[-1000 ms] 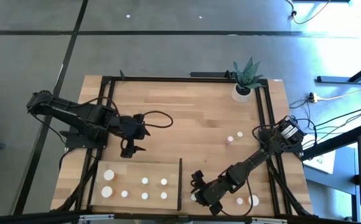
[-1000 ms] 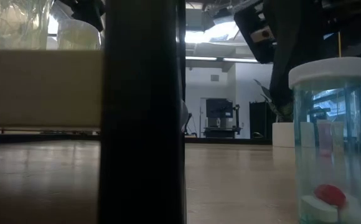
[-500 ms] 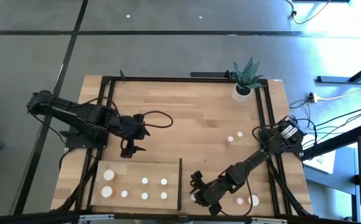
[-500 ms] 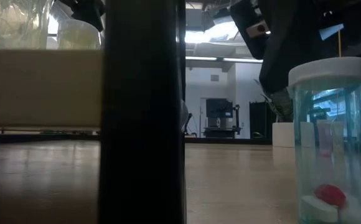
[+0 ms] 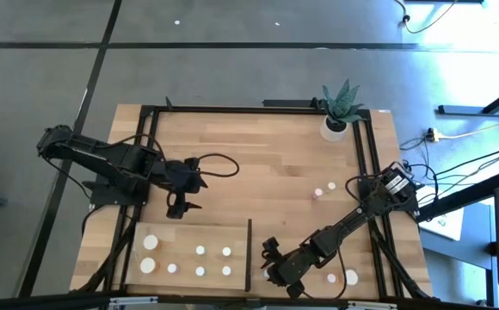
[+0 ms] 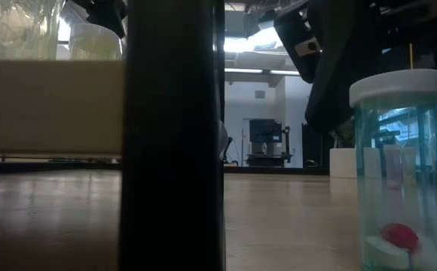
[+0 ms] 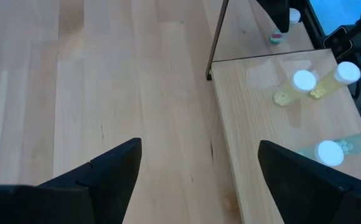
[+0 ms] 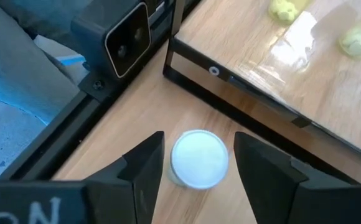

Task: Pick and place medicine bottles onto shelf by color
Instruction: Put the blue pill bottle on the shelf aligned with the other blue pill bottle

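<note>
Medicine bottles: small, round white caps, clear tinted bodies. Seven stand on the shelf [image 5: 189, 232], a pale wood panel at the table's [image 5: 258, 164] near left, with a thin black upright strip [image 5: 249, 254] on its right short edge. Three more bottles sit to the right of that strip and two stand mid-table on the right.

Right gripper [image 5: 273, 274] is low at the table's near edge, just right of the strip. Its wrist view shows one white-capped bottle [image 8: 198, 158] upright between the two fingers [image 8: 144, 168], which stand apart on either side of the cap; contact cannot be told.

Left gripper [image 5: 179, 209] hangs over bare wood behind the shelf, fingers apart, nothing between them.

Only the low view shows a bottle from the side: a tall bottle [image 6: 398, 165] with a green-tinted clear body, a red pill and white pills at its bottom. The high view shows caps only. The left wrist view shows yellowish bottle bodies [image 7: 299, 88] on the shelf.

Readable writing: none for certain; pale marks on the right gripper's body cannot be read.

A potted plant [image 5: 339, 108] stands at the far right corner.
</note>
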Available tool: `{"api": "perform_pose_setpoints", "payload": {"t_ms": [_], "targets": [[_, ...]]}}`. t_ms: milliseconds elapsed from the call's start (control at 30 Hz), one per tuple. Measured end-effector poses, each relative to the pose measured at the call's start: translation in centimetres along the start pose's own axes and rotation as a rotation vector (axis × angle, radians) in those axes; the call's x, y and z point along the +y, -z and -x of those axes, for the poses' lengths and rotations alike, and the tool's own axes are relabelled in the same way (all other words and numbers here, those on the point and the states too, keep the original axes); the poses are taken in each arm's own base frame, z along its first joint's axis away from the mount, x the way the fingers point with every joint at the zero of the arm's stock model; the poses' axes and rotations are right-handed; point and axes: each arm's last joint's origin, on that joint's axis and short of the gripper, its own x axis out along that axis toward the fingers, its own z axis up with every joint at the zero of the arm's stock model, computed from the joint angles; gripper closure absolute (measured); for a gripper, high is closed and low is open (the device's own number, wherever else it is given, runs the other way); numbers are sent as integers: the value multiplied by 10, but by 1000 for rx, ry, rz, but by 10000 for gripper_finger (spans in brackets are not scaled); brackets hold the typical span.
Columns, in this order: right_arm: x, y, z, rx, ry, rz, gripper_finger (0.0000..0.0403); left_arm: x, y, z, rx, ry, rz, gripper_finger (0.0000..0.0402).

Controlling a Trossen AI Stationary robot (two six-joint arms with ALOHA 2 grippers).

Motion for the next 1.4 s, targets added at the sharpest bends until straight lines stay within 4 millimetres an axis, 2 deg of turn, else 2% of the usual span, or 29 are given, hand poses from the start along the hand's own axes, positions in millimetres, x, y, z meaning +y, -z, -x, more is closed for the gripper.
{"api": "perform_pose_setpoints", "payload": {"t_ms": [400, 933, 1167, 1400], "targets": [[0, 0, 0, 0, -2, -6, 282, 0, 0, 0, 0, 0, 0, 86], [0, 0, 3, 14, 7, -85, 275, 0, 0, 0, 1, 1, 1, 86], [2, -11, 30, -3, 99, -113, 275, 0, 1, 0, 11, 0, 3, 86], [-7, -23, 65, -14, 151, -180, 274, 0, 1, 0, 11, 0, 3, 86]]}}
